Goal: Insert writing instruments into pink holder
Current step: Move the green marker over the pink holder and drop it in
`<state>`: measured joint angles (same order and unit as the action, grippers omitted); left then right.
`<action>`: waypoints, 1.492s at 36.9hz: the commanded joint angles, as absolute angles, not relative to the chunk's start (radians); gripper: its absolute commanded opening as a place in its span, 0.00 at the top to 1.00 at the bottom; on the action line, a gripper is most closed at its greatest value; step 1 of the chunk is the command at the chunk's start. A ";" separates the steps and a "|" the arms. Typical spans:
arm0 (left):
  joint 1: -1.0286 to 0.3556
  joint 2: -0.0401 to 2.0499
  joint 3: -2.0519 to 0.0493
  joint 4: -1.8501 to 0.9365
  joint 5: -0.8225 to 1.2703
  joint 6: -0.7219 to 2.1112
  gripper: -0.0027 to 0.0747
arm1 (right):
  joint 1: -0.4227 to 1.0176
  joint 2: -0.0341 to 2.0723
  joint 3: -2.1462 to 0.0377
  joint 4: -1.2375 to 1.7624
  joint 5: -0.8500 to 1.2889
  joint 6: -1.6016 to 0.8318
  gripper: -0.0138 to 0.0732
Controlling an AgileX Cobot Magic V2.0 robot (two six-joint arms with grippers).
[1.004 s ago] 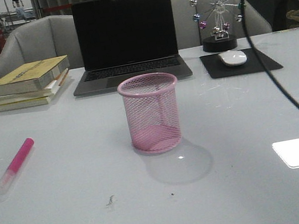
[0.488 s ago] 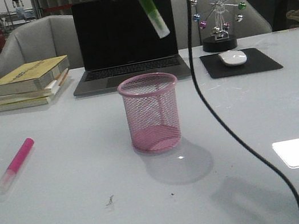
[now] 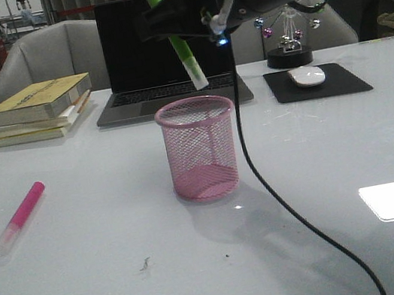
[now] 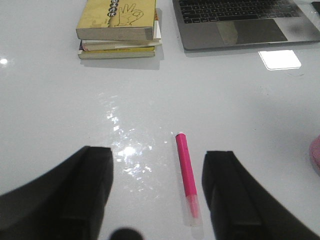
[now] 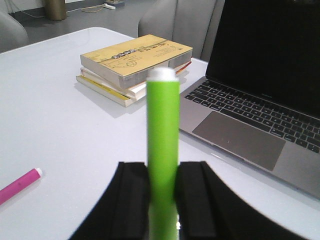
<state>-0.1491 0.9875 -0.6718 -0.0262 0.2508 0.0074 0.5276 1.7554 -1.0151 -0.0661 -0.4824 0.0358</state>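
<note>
A: Where is the bright green highlighter-style marker [image 3: 174, 35]?

B: In the air above the pink wire-mesh cylindrical pen cup [image 3: 200, 148], pinched in the right pincer [image 5: 162, 210]. Its long axis is steep but tilted, the whitish cap end pointing down toward the cup's rim and the other end leaning up toward the left in the front view.

A: And the pink highlighter-style marker [image 3: 18, 218]?

B: Lying flat on the glossy white tabletop [image 3: 92, 288], well to the left of the cup. Its clear cap end points toward the near edge, its pink end toward the stack of yellow-covered books [image 3: 38, 110].

A: The left pincer [image 4: 157, 195]?

B: Spread wide above that marker, touching nothing.

A: Any readable writing?

B: The top book's cover carries print and a hand drawing, too small to read. The open grey laptop [image 3: 167, 52] shows a dark screen.
</note>
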 commanded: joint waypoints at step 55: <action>-0.155 0.977 -0.712 0.000 0.193 0.007 0.39 | 0.444 1.334 -0.993 -0.033 0.013 0.035 0.39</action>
<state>-0.1491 0.9875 -0.6718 0.0000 0.2593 0.0074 0.4762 1.4300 -0.9687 -0.0271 0.0000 0.0358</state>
